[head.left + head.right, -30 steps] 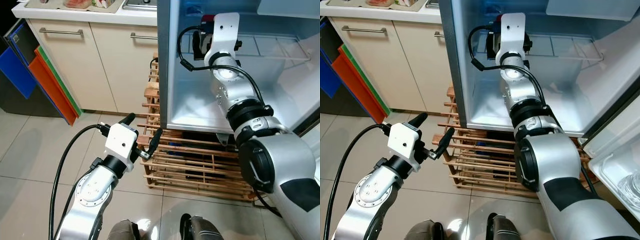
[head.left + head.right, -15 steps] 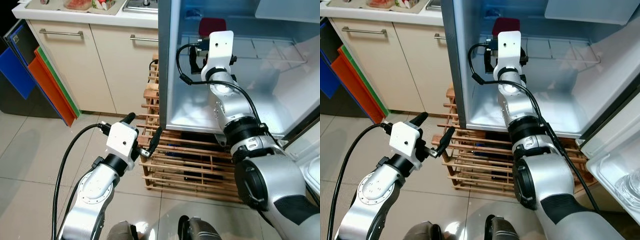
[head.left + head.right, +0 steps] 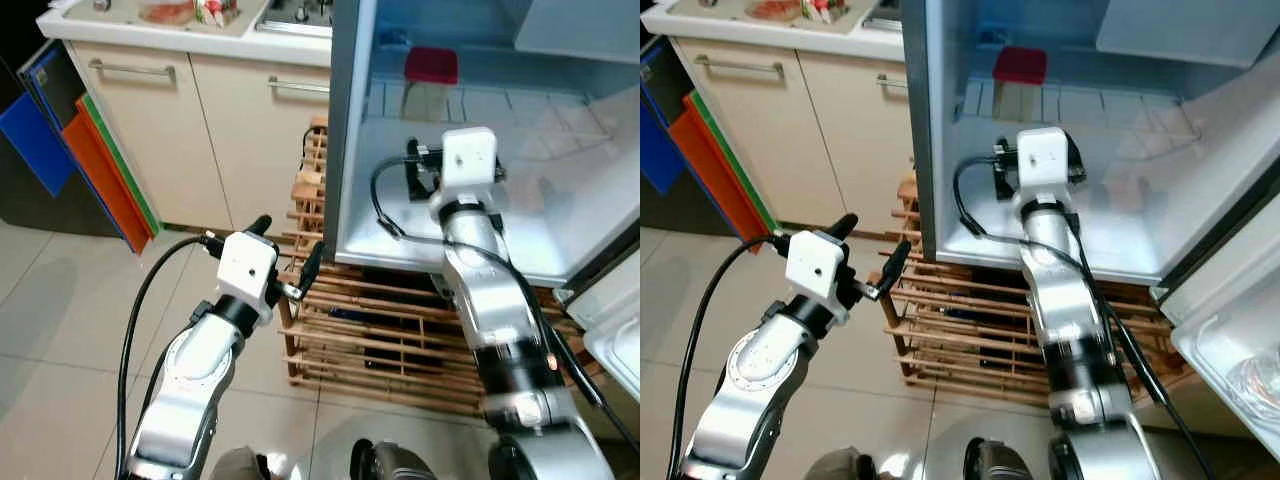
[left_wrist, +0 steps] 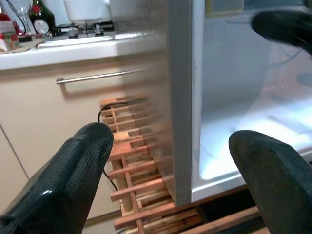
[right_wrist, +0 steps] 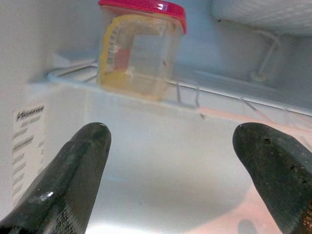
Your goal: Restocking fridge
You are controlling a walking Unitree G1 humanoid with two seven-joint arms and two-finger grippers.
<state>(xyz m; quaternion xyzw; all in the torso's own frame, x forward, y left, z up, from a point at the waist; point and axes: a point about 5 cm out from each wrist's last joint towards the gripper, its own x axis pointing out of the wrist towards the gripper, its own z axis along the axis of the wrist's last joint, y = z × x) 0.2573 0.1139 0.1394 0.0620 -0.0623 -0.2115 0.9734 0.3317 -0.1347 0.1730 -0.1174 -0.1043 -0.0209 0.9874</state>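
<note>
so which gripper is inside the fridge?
The right gripper, fingers spread below the red-lidded tub on the wire shelf. The left gripper is outside, over the wooden rack.

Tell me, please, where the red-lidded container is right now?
The red-lidded container stands on the wire shelf inside the open fridge, towards its left wall, above and beyond the open right gripper.

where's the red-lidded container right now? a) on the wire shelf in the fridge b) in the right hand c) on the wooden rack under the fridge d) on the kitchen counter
a: the container stands on the fridge's wire shelf, apart from the open right hand below it.
</note>
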